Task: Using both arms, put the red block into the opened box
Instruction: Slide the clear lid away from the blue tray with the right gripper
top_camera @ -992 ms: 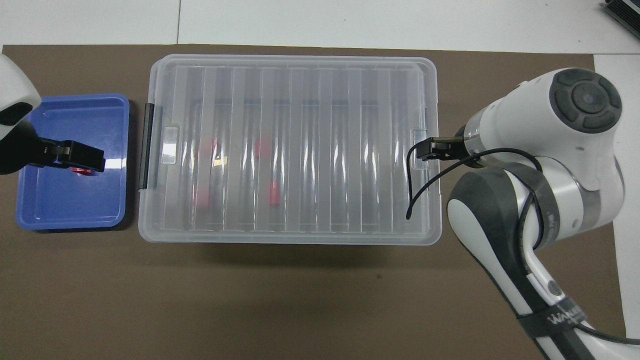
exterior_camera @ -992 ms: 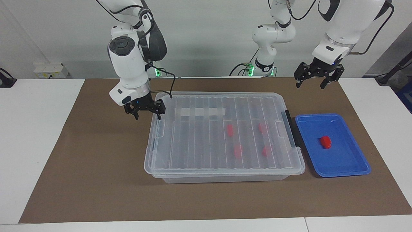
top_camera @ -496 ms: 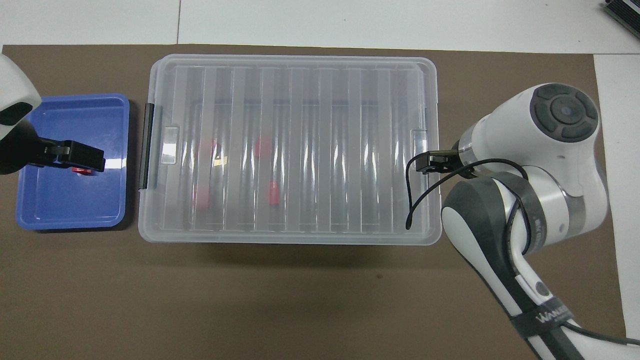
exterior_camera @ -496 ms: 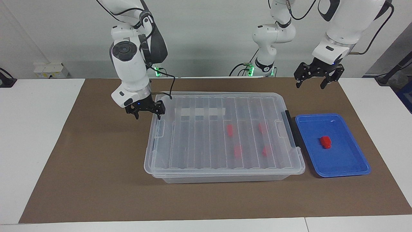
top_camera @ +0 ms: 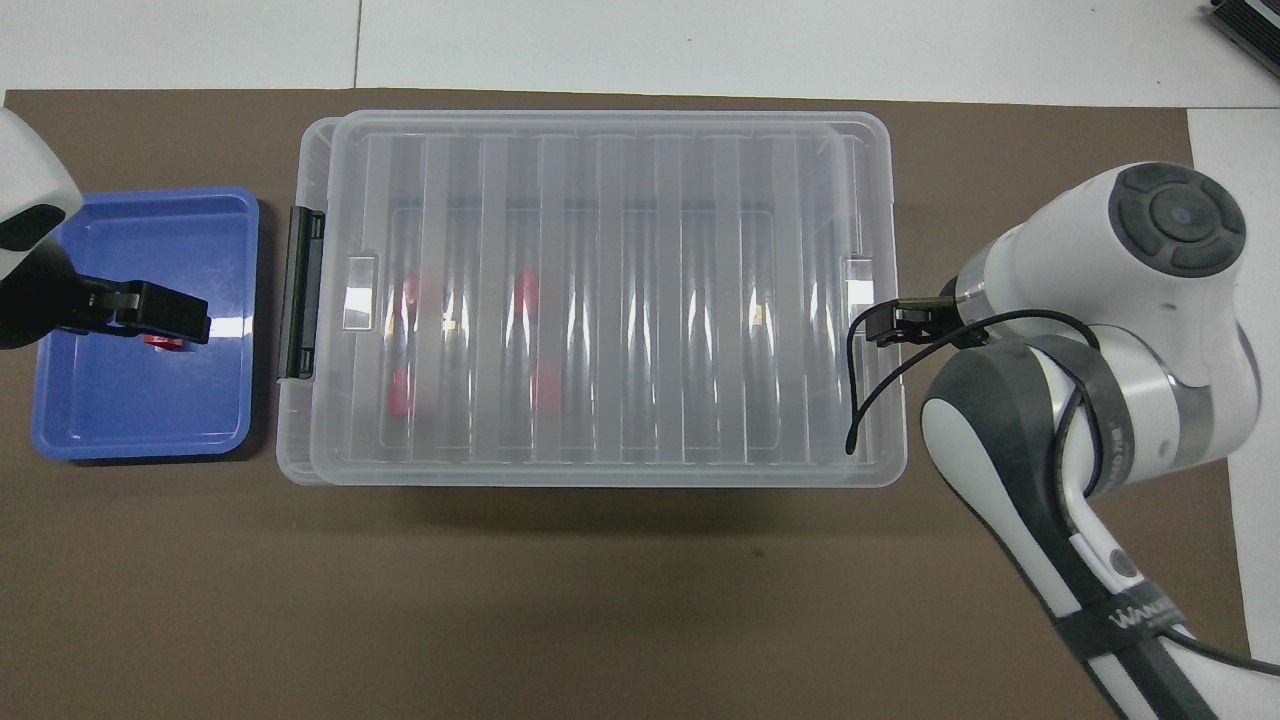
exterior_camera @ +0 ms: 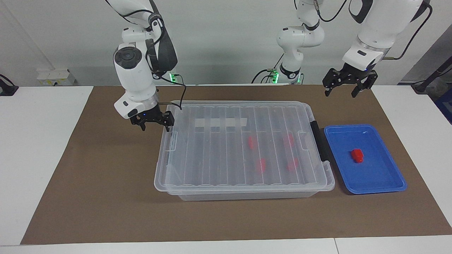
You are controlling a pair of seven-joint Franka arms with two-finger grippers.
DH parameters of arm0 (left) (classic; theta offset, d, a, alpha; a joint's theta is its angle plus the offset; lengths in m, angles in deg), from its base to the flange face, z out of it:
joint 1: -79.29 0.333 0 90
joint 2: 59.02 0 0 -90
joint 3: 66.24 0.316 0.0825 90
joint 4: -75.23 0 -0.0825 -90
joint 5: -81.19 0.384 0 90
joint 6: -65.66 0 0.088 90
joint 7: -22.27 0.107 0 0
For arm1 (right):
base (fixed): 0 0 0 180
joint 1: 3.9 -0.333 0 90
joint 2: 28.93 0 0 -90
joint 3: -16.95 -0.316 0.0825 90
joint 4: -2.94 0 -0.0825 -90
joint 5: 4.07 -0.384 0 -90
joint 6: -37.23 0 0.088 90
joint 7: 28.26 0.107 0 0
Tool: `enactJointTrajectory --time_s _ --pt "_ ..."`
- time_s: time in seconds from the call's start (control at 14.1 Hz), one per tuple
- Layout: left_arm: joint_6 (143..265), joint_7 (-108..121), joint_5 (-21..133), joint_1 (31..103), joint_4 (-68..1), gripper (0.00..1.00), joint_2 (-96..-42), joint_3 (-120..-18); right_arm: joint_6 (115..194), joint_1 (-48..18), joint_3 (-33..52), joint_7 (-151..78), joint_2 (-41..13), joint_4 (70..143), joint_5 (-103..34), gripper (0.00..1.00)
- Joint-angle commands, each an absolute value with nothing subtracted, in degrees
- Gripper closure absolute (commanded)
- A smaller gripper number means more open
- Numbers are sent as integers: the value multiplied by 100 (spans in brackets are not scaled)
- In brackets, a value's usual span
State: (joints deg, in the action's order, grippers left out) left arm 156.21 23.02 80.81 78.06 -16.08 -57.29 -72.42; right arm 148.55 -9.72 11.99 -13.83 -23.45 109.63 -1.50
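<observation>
One red block (exterior_camera: pixel 357 155) lies in the blue tray (exterior_camera: pixel 374 183); in the overhead view this red block (top_camera: pixel 160 344) peeks out from under my left gripper (top_camera: pixel 190 320). The left gripper (exterior_camera: pixel 340 92) hangs open, high up near the tray. The clear box (exterior_camera: pixel 247 194) holds several more red blocks under its ribbed lid (exterior_camera: pixel 212 151). The lid sits shifted toward the right arm's end, overhanging the box there. My right gripper (exterior_camera: pixel 155 125) is open, low at that end of the lid, with one finger at the lid's rim. In the overhead view the right gripper and much of its arm show.
A brown mat (exterior_camera: pixel 106 197) covers the table's middle. The black handle (exterior_camera: pixel 319 141) sits at the box's end next to the tray. A white strip of reflected light lies on the lid. A black cable (top_camera: pixel 865 390) from the right arm dangles over the lid.
My right gripper has moved toward the right arm's end of the table, and the lid has slid that way with it. The left arm has not moved.
</observation>
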Motion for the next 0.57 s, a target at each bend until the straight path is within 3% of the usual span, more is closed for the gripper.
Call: enactJointTrajectory --time_s 0.0,0.5 --pt "15707 2288 8031 7859 -1837 0 -5533 -7265 14797 -646 1177 -2006 -2515 11140 -64 0" --pt "15715 2288 8031 7859 -1837 0 -5533 -7265 14683 84 1194 -3703 -2515 11131 -47 0"
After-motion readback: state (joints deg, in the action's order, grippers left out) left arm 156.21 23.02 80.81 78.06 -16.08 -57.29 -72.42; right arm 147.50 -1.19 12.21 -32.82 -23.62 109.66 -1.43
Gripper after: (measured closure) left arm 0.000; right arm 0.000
